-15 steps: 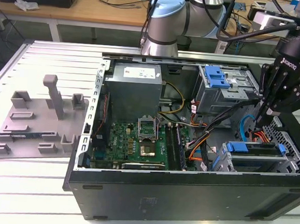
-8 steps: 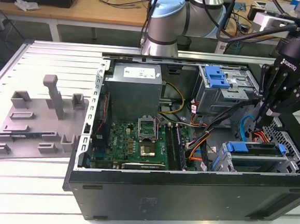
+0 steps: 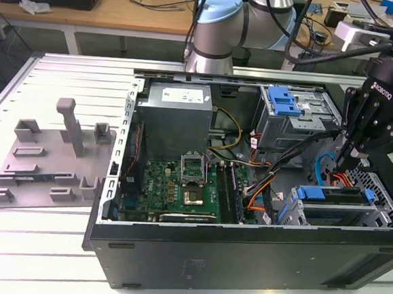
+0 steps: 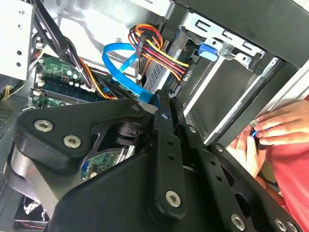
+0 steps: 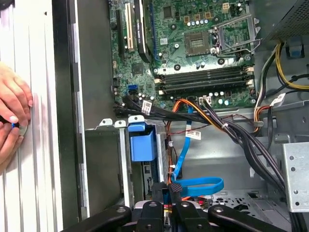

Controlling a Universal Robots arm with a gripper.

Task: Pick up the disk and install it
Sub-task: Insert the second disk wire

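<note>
Case (image 3: 242,259): lies open on its side; I look down on the board and bays.
Disk (image 3: 337,214): sits in the lower bay at the exterior view's right, blue bracket on its upper edge; I judge it seated or nearly so.
Person's hands (image 5: 12,116): rest on the table just outside the case wall.
Gripper (image 3: 338,158): hangs above the disk, beside the blue cable (image 5: 200,185); fingers pinched together, the cable's connector between them.
Step in hand: I judge the install phase, pick-up done.
Next move: calls for keeping the fingers clear of the other cables crowding the bay.
</note>
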